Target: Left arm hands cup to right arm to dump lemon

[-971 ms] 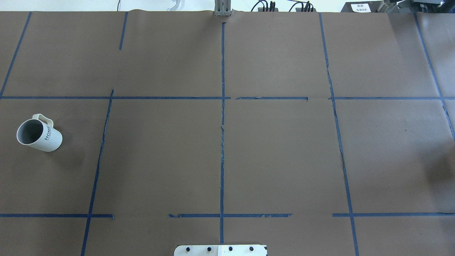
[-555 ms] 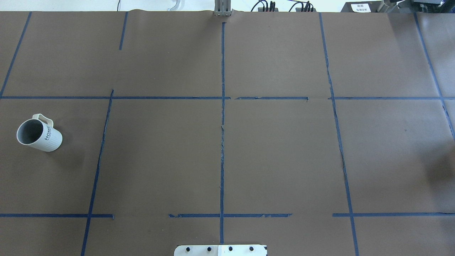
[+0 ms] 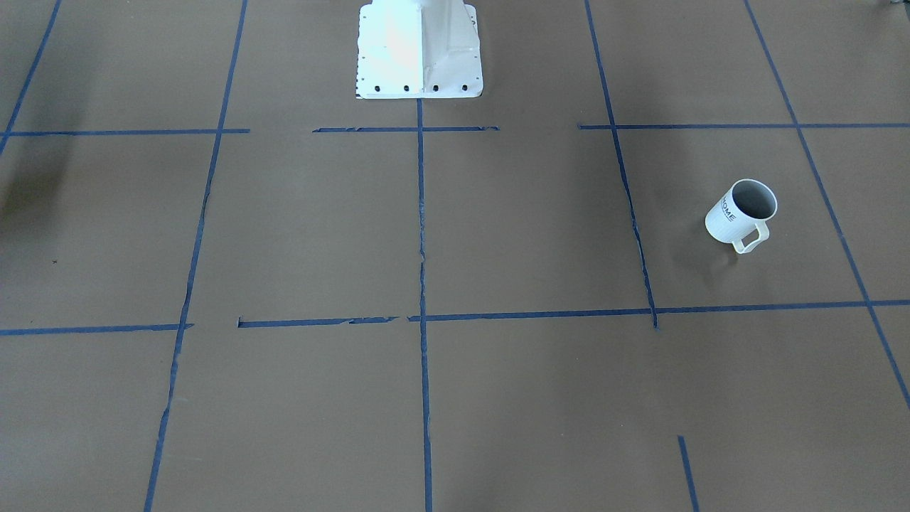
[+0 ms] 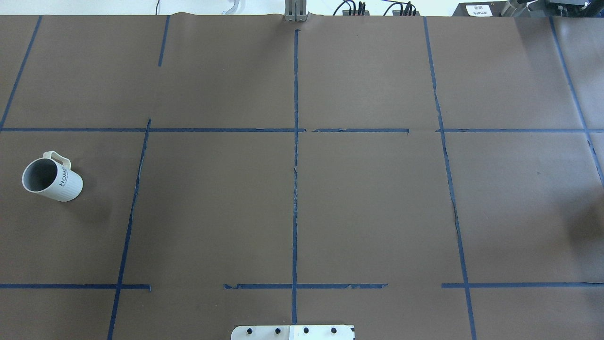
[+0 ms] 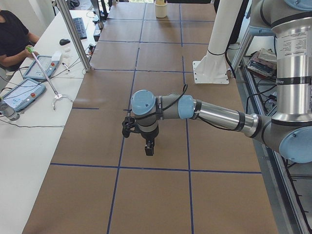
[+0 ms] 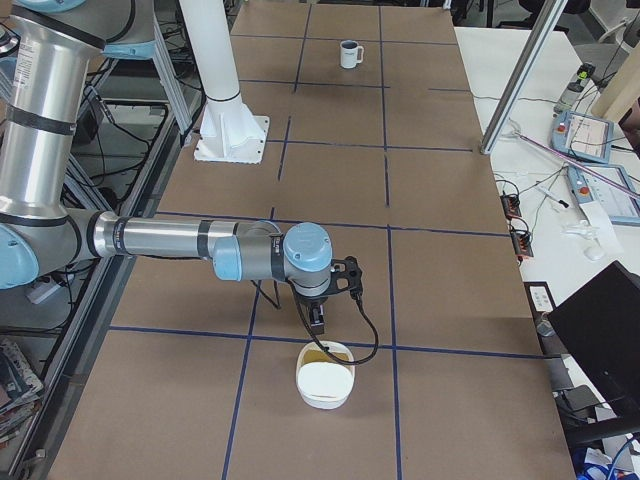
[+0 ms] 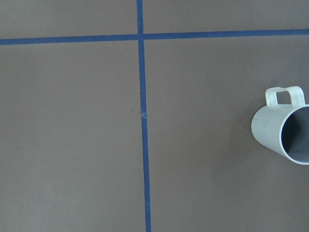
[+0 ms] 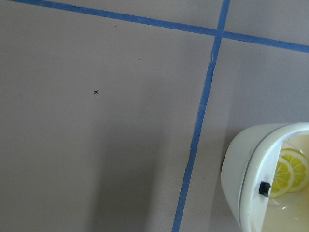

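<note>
— Where lettering is concerned, what is reading clearly?
— Dark "HOME" is showing on the white ribbed mug with grey inside. It is standing upright, alone, on the brown taped table, at the robot's left end.
— And the grippers?
— The left gripper is hanging over the tabletop. The right gripper is hovering just beside a white round tub. Whether either is spread or pressed together, I cannot tell. In that tub, yellow lemon slices are lying.
</note>
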You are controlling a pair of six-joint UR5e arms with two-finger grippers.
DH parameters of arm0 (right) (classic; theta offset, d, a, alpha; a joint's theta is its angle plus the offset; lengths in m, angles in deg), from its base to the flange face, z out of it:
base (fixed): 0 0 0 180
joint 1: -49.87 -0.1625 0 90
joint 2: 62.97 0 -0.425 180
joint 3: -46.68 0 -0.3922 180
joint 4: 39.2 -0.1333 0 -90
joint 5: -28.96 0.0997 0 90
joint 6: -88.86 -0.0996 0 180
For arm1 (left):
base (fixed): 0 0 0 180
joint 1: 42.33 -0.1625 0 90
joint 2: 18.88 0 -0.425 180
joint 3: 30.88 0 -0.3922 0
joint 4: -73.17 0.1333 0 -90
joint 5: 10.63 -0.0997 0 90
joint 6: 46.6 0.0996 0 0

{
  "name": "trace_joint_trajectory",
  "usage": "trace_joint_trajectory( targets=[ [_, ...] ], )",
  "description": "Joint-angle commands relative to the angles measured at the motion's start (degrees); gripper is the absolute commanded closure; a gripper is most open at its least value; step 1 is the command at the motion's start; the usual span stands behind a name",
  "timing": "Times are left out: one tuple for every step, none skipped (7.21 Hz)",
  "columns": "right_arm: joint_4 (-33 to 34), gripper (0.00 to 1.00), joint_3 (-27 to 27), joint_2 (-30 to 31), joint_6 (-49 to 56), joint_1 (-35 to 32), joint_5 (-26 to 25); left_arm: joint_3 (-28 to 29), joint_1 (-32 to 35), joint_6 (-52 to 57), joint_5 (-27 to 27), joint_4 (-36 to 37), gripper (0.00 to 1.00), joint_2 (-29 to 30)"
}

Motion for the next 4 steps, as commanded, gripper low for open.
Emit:
trace_joint_trajectory(
  targets=[
    [-0.91, 0.00, -0.88, -0.04, 0.10, 0.06, -0.06, 0.06, -0.05, -0.03, 0.08, 0.01, 0.00, -0.09],
    [-0.91, 0.00, -0.97, -0.04, 0.19, 0.06, -0.06, 0.15, -0.05, -0.03, 0.08, -0.08, 0.00, -0.09],
    [-0.91, 0.00, -0.97, -0.04, -0.07, 0.06, -0.06, -0.28, -0.05, -0.12, 0.08, 0.01, 0.00, -0.09],
    [-0.73, 0.00, -0.97, -0.04, -0.07, 0.06, -0.06, -0.29, -0.05, -0.03, 0.08, -0.08, 0.00, 0.00]
  ],
)
